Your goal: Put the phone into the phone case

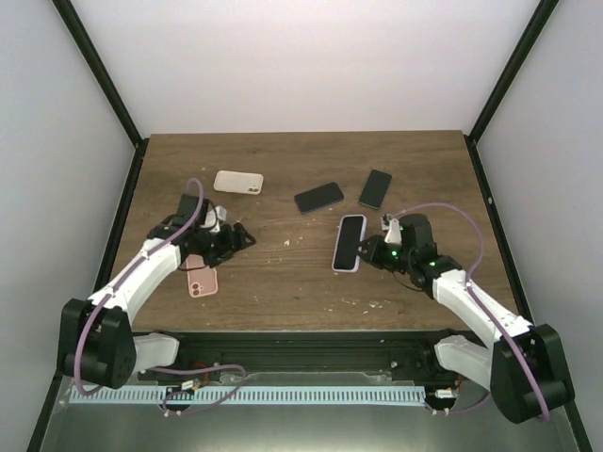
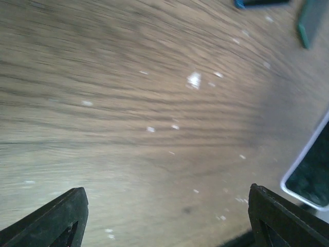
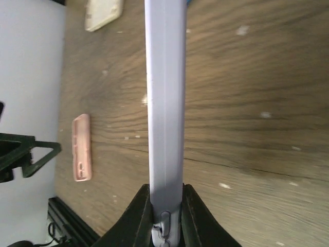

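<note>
Now the right claw (image 3: pixel 165 198) pinches the middle of one long side of the lavender phone case (image 3: pixel 164 103), the phone (image 1: pixel 349 241) apparently seated inside and jutting well ahead of the grip, so that thin hold may let it pivot or slip, with the left claw (image 2: pixel 165 206) spread wide, well apart.

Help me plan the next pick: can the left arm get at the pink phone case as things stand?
Probably yes. The left gripper is open and empty, and the pink phone case lies flat with nothing on it. It sits partly under that arm, though, so it likely must pull back first.
</note>
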Tool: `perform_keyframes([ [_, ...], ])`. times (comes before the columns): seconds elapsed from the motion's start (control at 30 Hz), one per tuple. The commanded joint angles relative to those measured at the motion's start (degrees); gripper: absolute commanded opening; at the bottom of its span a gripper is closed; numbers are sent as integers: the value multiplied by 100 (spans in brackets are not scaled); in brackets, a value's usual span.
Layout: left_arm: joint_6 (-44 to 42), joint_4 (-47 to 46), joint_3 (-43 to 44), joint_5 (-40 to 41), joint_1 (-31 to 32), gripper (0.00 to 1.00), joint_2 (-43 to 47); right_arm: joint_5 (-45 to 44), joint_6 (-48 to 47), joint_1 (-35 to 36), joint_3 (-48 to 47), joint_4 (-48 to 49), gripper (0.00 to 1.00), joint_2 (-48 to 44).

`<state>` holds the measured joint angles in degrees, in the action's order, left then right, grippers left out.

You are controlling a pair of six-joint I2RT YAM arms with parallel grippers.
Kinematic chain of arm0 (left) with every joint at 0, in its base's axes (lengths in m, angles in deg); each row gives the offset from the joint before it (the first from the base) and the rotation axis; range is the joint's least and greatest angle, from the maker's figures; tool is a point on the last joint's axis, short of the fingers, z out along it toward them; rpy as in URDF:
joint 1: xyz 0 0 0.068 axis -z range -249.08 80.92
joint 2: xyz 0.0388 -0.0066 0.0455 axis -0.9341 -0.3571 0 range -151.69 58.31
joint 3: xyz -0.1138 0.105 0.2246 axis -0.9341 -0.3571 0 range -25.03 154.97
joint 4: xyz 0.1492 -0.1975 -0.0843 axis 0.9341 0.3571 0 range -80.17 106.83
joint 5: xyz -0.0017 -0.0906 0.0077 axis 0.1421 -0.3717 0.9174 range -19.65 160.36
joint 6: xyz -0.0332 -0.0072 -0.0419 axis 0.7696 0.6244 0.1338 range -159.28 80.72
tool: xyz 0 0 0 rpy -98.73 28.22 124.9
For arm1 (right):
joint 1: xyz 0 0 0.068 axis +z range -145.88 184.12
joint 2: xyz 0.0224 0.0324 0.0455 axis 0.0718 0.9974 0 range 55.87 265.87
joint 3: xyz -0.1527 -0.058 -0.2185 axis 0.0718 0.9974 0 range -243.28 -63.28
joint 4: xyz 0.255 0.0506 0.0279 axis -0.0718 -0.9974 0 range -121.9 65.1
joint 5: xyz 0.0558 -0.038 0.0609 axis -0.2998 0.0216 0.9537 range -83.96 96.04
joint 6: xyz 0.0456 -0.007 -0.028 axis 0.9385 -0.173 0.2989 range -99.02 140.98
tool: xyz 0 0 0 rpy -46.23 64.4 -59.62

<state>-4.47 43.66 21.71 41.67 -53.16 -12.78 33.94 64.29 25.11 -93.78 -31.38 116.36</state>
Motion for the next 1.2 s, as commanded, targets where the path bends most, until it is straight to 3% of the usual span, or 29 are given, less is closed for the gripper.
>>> perform_keyframes([
  [0.0,-163,348,-143,829,-556,85,-77,694,-590,-706,134,-340,10,82],
  [0.2,-81,282,-453,1967,-1070,84,-3,1036,-876,-1274,104,-620,12,457],
  [0.43,167,-79,-713,2158,-1118,79,-348,663,-1059,-1671,109,-770,15,957],
  [0.73,224,-891,-886,1389,-1126,60,-1196,246,-953,-1696,-122,-912,34,1118],
  [1.0,118,-1014,-929,1332,-1104,40,-1614,-165,-910,-1695,-458,-1344,63,497],
  [1.17,367,-1192,-1009,851,-908,34,-1563,-354,-933,-1694,-577,-1274,71,265],
])
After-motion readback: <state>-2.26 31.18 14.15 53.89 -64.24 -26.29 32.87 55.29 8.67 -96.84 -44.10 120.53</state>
